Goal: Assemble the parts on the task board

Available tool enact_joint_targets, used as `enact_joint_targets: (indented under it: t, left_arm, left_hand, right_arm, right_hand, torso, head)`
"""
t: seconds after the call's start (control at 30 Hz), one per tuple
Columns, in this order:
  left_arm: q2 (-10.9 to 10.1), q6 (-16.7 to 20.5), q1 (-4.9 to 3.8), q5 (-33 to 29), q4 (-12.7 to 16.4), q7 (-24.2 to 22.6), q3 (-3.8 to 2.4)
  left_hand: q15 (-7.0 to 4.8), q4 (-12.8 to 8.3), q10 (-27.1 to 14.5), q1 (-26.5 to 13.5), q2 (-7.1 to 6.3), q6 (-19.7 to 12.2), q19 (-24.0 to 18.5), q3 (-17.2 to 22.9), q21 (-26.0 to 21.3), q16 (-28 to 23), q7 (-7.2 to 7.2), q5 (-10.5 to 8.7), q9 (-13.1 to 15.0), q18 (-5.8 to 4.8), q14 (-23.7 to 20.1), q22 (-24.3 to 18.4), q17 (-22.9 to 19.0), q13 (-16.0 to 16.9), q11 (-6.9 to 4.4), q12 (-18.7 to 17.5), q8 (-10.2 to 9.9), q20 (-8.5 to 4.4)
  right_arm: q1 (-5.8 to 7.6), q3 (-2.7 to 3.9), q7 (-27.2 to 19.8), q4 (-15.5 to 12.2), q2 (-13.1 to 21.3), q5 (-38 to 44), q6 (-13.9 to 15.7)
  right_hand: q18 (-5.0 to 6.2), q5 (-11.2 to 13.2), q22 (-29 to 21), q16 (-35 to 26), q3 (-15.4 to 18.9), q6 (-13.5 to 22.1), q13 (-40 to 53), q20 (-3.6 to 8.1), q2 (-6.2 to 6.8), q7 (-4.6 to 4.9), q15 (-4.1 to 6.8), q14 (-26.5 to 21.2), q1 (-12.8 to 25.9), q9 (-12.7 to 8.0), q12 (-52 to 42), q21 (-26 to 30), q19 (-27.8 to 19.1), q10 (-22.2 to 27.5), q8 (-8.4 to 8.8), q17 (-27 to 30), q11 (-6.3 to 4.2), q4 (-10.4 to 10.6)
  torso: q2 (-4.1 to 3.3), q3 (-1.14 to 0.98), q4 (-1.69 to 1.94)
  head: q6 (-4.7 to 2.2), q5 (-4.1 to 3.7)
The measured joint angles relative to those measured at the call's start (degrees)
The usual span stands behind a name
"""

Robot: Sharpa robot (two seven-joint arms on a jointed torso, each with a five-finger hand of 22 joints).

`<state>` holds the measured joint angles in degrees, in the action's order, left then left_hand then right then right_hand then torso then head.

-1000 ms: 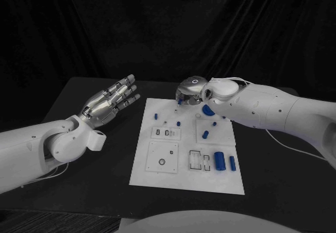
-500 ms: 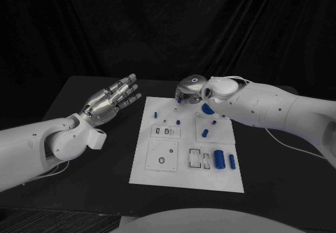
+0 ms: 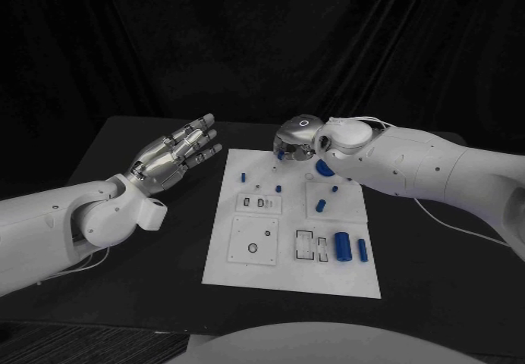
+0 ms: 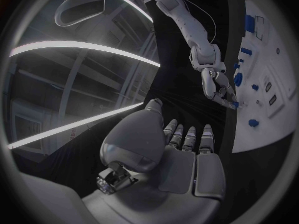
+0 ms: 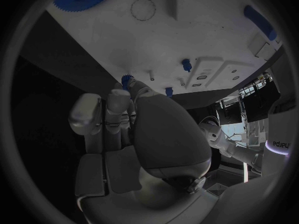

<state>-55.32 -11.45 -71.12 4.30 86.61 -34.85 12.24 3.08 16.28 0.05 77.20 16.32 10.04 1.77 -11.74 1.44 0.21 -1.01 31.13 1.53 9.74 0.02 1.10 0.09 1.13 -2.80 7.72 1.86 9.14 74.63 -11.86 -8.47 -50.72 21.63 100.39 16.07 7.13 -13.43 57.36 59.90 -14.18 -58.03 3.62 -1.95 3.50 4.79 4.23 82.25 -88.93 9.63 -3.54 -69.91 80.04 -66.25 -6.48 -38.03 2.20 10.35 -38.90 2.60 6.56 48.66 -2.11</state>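
— Black table (image 3: 131, 144) under black curtains is what I've got on the head camera, with the white task board (image 3: 295, 273) lying in the middle. Can you confirm?

— Confirmed. Where are the hands?

— My left hand (image 3: 175, 155) is raised off the table at about nine o'clock from the board's far end, palm showing, fingers straight and apart, nothing in it. From its own wrist camera the fingers (image 4: 190, 139) stand loose side by side.

— And the right?

— My right hand (image 3: 297, 140) hangs over the board's far edge, around twelve o'clock, fingers curled downward. In the left wrist view its fingertips are closed on a small blue part (image 4: 234, 104) — a tiny piece, shape too small to tell. The right wrist camera shows a spot of blue (image 5: 127, 79) at the fingertips, just above the white plate.

— Other parts?

— Still lying on the board: a blue gear-like disc (image 3: 325, 168) near the right wrist, a short blue peg (image 3: 322, 205) right of centre, and two blue cylinders (image 3: 344, 248) side by side at roughly four o'clock. Small blue studs (image 3: 243, 178) sit toward the far left corner.
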Motion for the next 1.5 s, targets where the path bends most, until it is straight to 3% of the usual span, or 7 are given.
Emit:
enact_joint_targets:
  t: [0.57,0.77,1.1,1.27,1.37,1.5]
  left_arm:
    - [0.1,-0.5,0.00,0.0,-0.2,0.5,0.00]
    - [0.2,-0.6,0.00,0.0,-0.2,0.7,0.00]
    - [0.2,-0.9,0.00,0.0,-0.4,0.9,0.00]
    - [0.3,-1.0,0.00,0.0,-0.5,1.0,0.00]
    - [0.3,-1.1,0.00,0.0,-0.5,1.0,0.00]
    - [0.3,-1.1,0.00,0.0,-0.5,1.1,0.00]
  left_hand:
    - [0.21,0.3,0.2,0.7,0.22,2.8,0.2,1.1,0.0,0.2,1.33,0.45,0.5,0.01,0.2,0.1,0.1,0.1,0.58,0.5,1.0,0.21]
    - [0.21,0.2,0.4,0.7,0.22,3.0,0.2,1.3,0.0,0.2,1.53,0.67,0.5,0.01,0.2,0.1,0.1,0.1,0.76,0.5,1.3,0.23]
    - [0.20,0.0,0.2,0.7,0.22,3.0,0.4,1.4,0.0,0.2,1.55,0.71,0.5,0.01,0.2,0.1,0.1,0.1,0.96,0.5,1.3,0.41]
    - [0.20,0.2,0.2,0.7,0.22,3.2,0.4,1.6,0.2,0.2,1.73,0.90,0.5,0.01,0.2,0.1,0.1,0.1,0.96,0.5,1.5,0.41]
    - [0.20,0.2,0.2,0.7,0.22,3.2,0.4,1.6,0.2,0.2,1.73,0.89,0.5,0.01,0.2,0.1,0.1,0.1,0.96,0.7,1.5,0.41]
    - [0.20,0.2,0.2,0.7,0.22,3.2,0.4,1.6,0.2,0.2,1.74,0.89,0.5,0.01,0.2,0.1,0.1,0.1,0.96,0.7,1.5,0.41]
  right_arm:
    - [-0.03,0.00,0.4,0.1,-0.5,0.0,-0.1]
    - [-0.04,0.00,1.1,0.1,-0.6,0.0,-0.9]
    - [-0.10,0.00,2.3,0.1,-0.4,0.0,-2.9]
    - [-0.10,0.03,2.6,0.0,-0.3,0.0,-3.3]
    - [-0.10,0.03,2.7,-0.3,0.0,0.0,-3.2]
    - [-0.09,0.01,3.0,-1.3,1.1,0.0,-2.2]
  right_hand:
    - [0.00,0.0,-0.2,-0.5,-1.1,1.0,0.0,-0.20,0.35,0.21,-0.20,-0.2,0.4,0.0,0.0,0.0,-0.2,0.7,0.80,0.5,-0.07,-0.2]
    - [0.01,0.2,-0.7,-1.3,-2.3,4.0,0.0,-0.52,1.48,-0.73,-0.86,-1.0,1.5,-0.6,0.0,0.5,-0.9,4.3,2.45,1.4,0.66,-0.2]
    - [0.01,0.2,-0.7,-1.7,-3.4,3.0,0.0,-0.81,1.87,-0.31,-0.71,-1.5,1.9,-0.2,0.0,0.9,-1.4,5.0,1.82,1.6,0.54,-0.9]
    - [0.01,0.2,-0.6,-1.7,-3.6,2.8,0.0,-0.72,2.16,-0.54,-0.91,-1.7,2.2,-0.2,0.0,0.9,-1.5,5.3,1.78,1.5,0.64,-1.1]
    - [0.01,0.2,-0.7,-2.1,-4.1,4.2,0.0,-0.99,2.59,-1.26,-1.17,-2.0,2.6,-0.4,0.0,1.3,-1.8,6.7,2.44,1.9,0.97,-1.3]
    - [0.01,0.2,-0.9,-2.4,-4.4,6.7,0.0,-0.93,3.15,-1.15,-1.23,-2.5,3.2,-1.0,0.0,1.4,-2.1,8.4,2.67,2.4,1.26,-1.6]
  torso:
    - [0.07,0.02,-0.04]
    - [0.08,0.02,-0.04]
    - [0.10,0.04,-0.06]
    - [0.12,0.02,-0.08]
    - [0.12,0.02,-0.10]
    - [0.13,0.00,-0.12]
  head:
    - [0.19,0.09]
    - [0.36,0.13]
    - [0.66,0.14]
    - [0.81,0.07]
    - [0.87,0.04]
    - [0.69,0.11]
